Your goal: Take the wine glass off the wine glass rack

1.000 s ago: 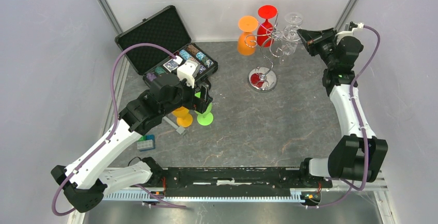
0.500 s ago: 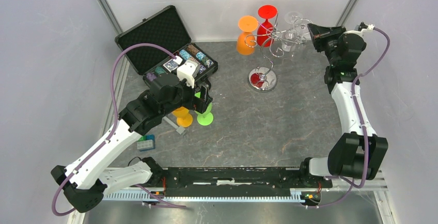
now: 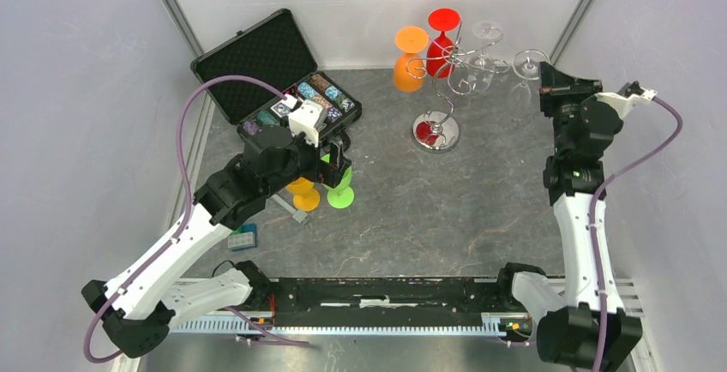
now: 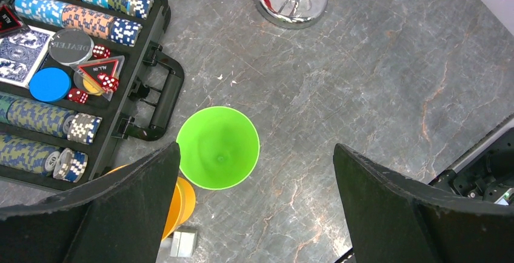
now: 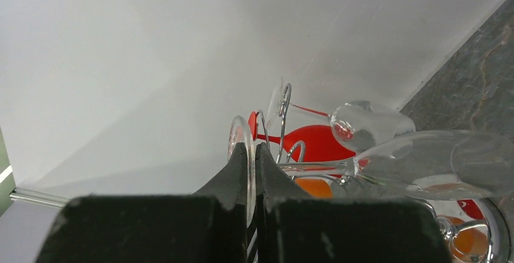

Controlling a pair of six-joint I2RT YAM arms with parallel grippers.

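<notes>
1. Top external: the right gripper (image 3: 549,79) is drawing away to the right of the wine glass rack (image 3: 446,81). 1 s ago it was in among the curled arms. The clear wine glass (image 3: 529,63) is travelling with it, foot uppermost, and is now just beside the outermost arm rather than hanging in it. A second clear glass (image 3: 487,33), a red glass (image 3: 442,29) and an orange glass (image 3: 411,51) are remaining on the rack. The left gripper (image 3: 339,159) is hovering over a green glass (image 3: 340,194) near the poker chip case (image 3: 257,59), and has barely shifted.
2. Left wrist: the left gripper is standing spread wide and holding nothing. The green glass is sitting directly beneath it, mouth up. The rack's shiny base is showing at the top edge.
3. Right wrist: the fingers (image 5: 233,172) are pressing together on the clear wine glass's thin foot, with stem and bowl running off to the right. Judgement: the lift-off looks essentially done. What is left is carrying the glass clear and setting it down, and a pinch on the foot alone could let it pivot.
</notes>
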